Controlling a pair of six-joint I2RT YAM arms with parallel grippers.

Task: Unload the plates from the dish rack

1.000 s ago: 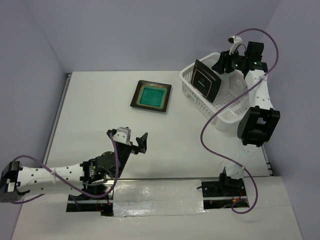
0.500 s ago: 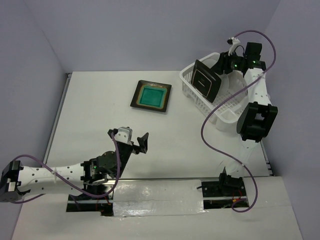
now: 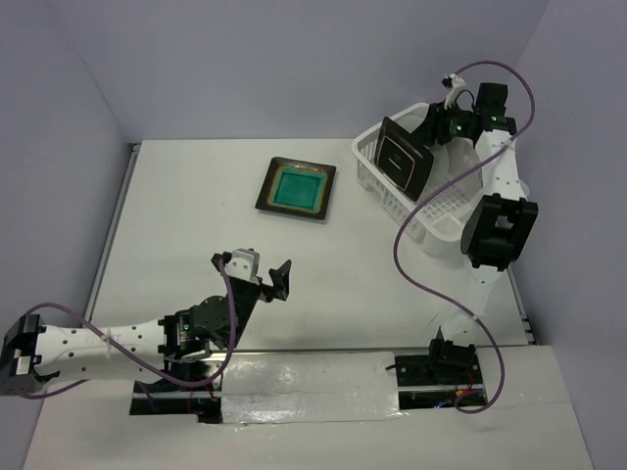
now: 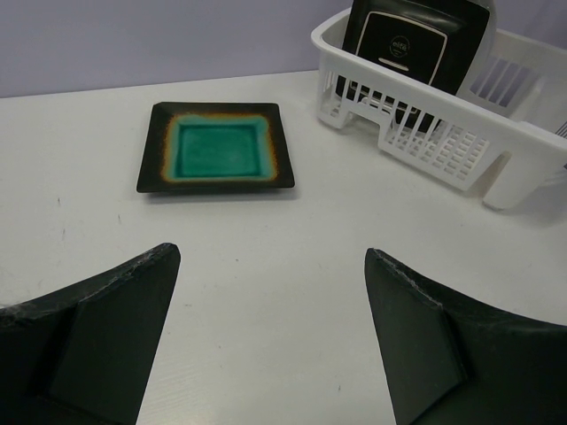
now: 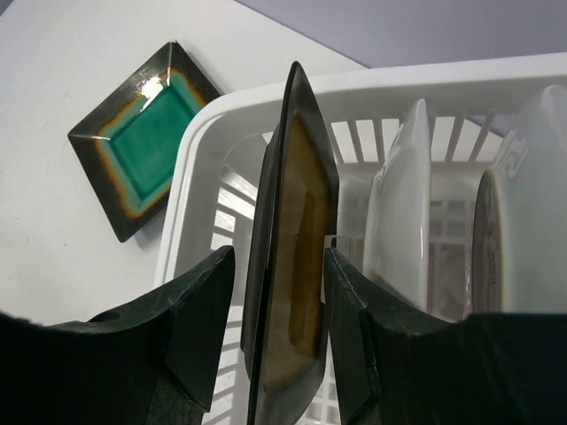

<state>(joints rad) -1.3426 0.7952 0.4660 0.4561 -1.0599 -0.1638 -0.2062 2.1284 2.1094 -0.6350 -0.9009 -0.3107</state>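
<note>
Unloading, second plate in hand: the teal-centre square plate lies flat on the bench, well apart from the dish rack. Three plates are left in the rack.

Right arm: reaches to the far end of the rack. The right gripper straddles the top edge of the amber-centre square plate, which stands upright on edge in the rack's left-hand slot, amber face toward the round plates. Jaws are spread, one on each side of the plate. The wrist view shows a sliver of white rack between the left jaw and the plate's black back. The other jaw sits at or very near the amber face; contact cannot be confirmed. Not clamped, by my reading.

Two round plates stand upright just beside the amber plate, white undersides toward it, close-packed.

Left arm: the left gripper hovers over the near bench with jaws wide apart and nothing between them, pointing toward the teal plate and the rack.

Next move, as judged: close squarely on the plate's rim, then lift straight up until its bottom edge clears the pegs and the rack wall before carrying it across. Risk: a tilted pull could knock the neighbouring round plate or drag the light rack.
</note>
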